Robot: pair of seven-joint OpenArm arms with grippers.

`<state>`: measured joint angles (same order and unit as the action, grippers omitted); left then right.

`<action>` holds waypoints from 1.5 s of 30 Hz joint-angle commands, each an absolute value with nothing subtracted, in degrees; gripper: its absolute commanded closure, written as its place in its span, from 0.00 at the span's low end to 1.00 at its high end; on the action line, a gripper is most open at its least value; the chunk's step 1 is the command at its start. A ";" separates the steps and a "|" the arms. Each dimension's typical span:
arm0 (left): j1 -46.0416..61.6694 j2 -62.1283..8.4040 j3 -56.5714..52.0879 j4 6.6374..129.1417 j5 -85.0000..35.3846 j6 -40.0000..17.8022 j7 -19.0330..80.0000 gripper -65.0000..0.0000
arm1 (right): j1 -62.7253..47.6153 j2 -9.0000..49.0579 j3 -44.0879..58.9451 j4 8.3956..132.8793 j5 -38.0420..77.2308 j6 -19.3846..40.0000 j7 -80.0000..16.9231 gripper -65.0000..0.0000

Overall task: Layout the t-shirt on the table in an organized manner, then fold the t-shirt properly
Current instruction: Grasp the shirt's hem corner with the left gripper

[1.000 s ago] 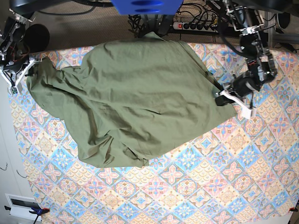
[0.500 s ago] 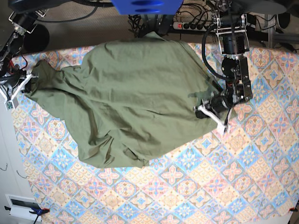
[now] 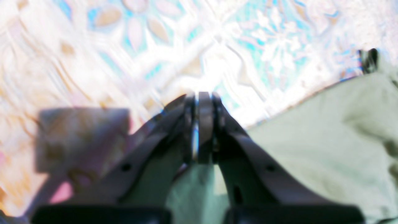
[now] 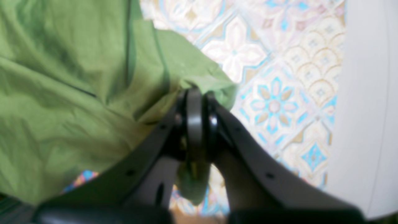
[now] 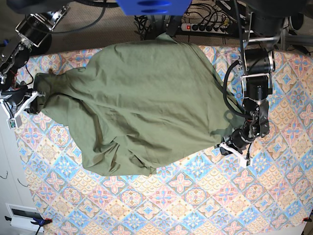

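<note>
Patterned table [image 5: 205, 196] covered by blue-pink-cream tile cloth; power strip [image 5: 208, 27] and cables seen behind far edge. Olive t-shirt [image 5: 142, 98] spread rumpled over far half. Left gripper [image 5: 234, 147] and right gripper [image 5: 22, 105] each pinched tight on shirt edge.

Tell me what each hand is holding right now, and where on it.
Both hold the t-shirt. The right hand is shut on a bunched edge corner. The left hand pinches the opposite edge, cloth caught low between its fingers.
</note>
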<state>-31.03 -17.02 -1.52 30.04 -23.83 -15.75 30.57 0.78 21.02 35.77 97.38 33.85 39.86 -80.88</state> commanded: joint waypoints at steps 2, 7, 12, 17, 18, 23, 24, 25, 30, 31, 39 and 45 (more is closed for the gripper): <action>-31.78 -18.33 0.66 29.41 -18.51 -10.42 34.68 0.94 | 3.38 22.02 34.42 98.07 34.95 40.00 -79.69 1.00; -31.60 -20.35 1.01 38.73 -21.05 -10.77 42.77 0.94 | 6.64 21.93 32.04 97.98 34.33 40.00 -79.60 1.00; -23.60 -28.09 -2.24 57.63 -37.49 -12.26 59.03 0.87 | 6.81 21.49 32.04 97.89 30.90 40.00 -79.60 1.00; -13.23 -33.45 -14.46 65.27 -49.80 -12.18 66.33 0.65 | 6.99 18.77 31.96 97.89 30.64 40.00 -79.60 1.00; -11.91 -34.07 -15.78 65.27 -51.12 -12.26 67.03 0.60 | 6.99 18.68 31.96 97.89 30.64 40.00 -79.60 1.00; -7.87 -33.89 -16.22 65.27 -53.05 -12.26 67.30 0.46 | 6.81 18.68 31.87 97.89 30.81 40.00 -79.69 1.00; -7.52 -33.63 -16.13 65.27 -53.05 -12.35 67.30 0.45 | 6.81 18.68 31.87 97.89 30.81 40.00 -79.69 1.00; -7.43 -32.92 -15.96 65.27 -53.05 -12.35 67.38 0.45 | 6.81 18.68 31.87 97.98 30.81 40.00 -79.78 1.00; -7.78 -29.85 -15.96 65.27 -52.70 -12.26 67.74 0.45 | 6.64 18.68 31.87 98.51 30.81 40.00 -79.78 1.00; -7.87 -28.62 -15.96 65.19 -52.62 -12.26 67.65 0.45 | 6.64 18.68 31.96 98.59 30.81 40.00 -79.87 1.00; -9.89 -21.93 -15.96 65.19 -46.99 -12.26 67.30 0.45 | 6.64 18.68 32.22 98.95 30.90 40.00 -80.00 1.00; -11.21 -18.15 -15.96 65.10 -44.53 -12.44 67.12 0.75 | 6.55 18.77 32.48 101.41 30.90 40.00 -80.00 1.00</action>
<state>-10.55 -17.74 -15.97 64.71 -44.75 -12.47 66.39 5.58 17.63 32.18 100.49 30.22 39.86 -81.03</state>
